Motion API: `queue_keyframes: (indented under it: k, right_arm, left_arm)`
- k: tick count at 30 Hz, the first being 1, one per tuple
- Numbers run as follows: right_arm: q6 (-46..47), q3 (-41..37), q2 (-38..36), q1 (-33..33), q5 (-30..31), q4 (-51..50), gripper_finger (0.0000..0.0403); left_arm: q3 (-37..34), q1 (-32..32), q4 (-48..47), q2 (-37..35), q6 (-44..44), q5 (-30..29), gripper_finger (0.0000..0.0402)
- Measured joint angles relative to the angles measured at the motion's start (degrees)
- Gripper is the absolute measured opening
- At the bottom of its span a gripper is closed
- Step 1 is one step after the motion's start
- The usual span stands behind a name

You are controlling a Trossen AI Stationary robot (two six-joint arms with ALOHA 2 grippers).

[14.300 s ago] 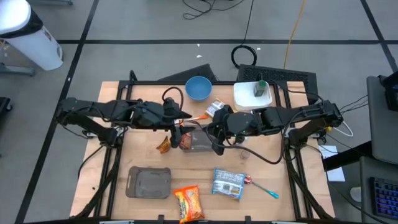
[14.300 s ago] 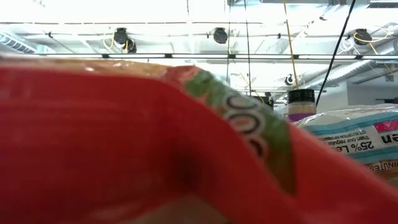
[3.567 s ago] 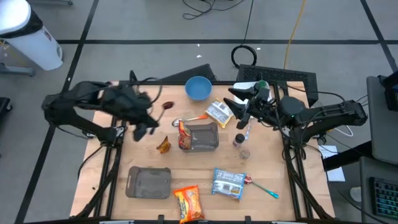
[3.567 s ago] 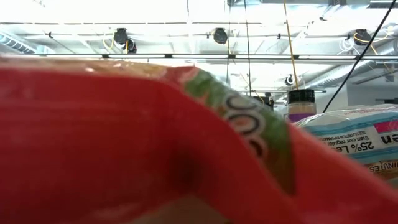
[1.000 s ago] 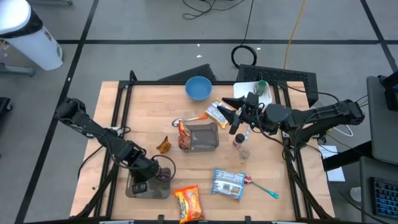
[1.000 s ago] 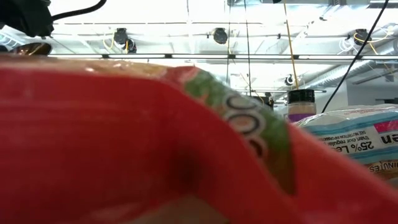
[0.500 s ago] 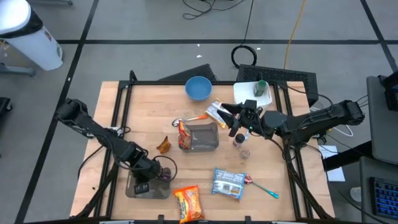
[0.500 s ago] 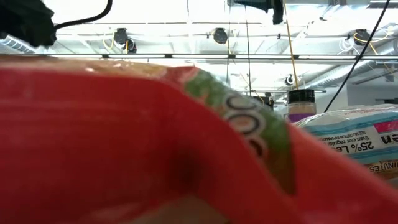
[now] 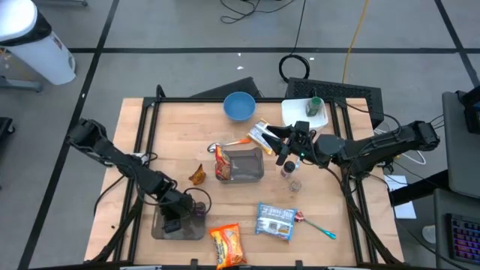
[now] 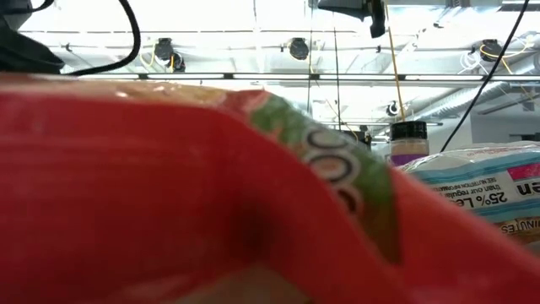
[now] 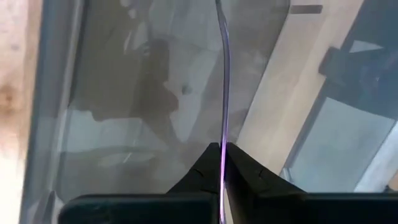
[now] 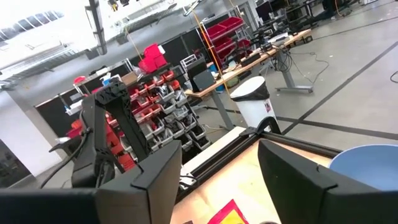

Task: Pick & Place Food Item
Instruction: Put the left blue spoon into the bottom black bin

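My left gripper is low over the grey tray at the table's near left, shut on a thin purple spoon-like piece. My right gripper hovers open at mid-table, between a striped snack bar and a small jar, holding nothing. Its fingers stand apart in the right wrist view. A clear container with a red packet inside sits beside it. An orange-red packet and a blue-white packet lie near the front edge. My left gripper pinches the thin purple piece between its two fingertips. The piece shows edge-on and runs straight on from the fingers, above the tray's grey floor. Which part of the piece the fingers have, I cannot tell.
A blue bowl and a white plate stand at the far edge. An orange spoon, an orange snack and a pink-and-blue spoon lie loose. The red packet fills the low view.
My left gripper has come down from mid-table to the grey tray, now shut on the purple piece. My right gripper has moved toward the table's far edge beside the snack bar, now open.
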Motion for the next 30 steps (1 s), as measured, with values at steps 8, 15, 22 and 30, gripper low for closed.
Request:
queue_keyframes:
  k: [8,15,22,30]
  right_arm:
    - [0.00,0.00,-0.02,0.00,0.00,-0.01,0.0203]
    - [0.00,0.00,-0.02,0.00,0.02,-0.03,0.0203]
    - [0.00,0.00,-0.02,0.00,0.02,-0.03,0.0203]
    - [-0.01,0.00,-0.02,0.00,0.02,-0.03,0.0203]
  left_arm:
    - [-2.58,0.02,1.77,0.00,-1.07,1.46,0.0008]
    - [-2.70,0.02,1.95,0.00,-0.54,1.47,0.0025]
    - [-2.70,0.66,1.93,0.00,-0.20,-0.57,0.0029]
    - [-2.70,2.36,1.90,0.00,1.38,0.62,0.0031]
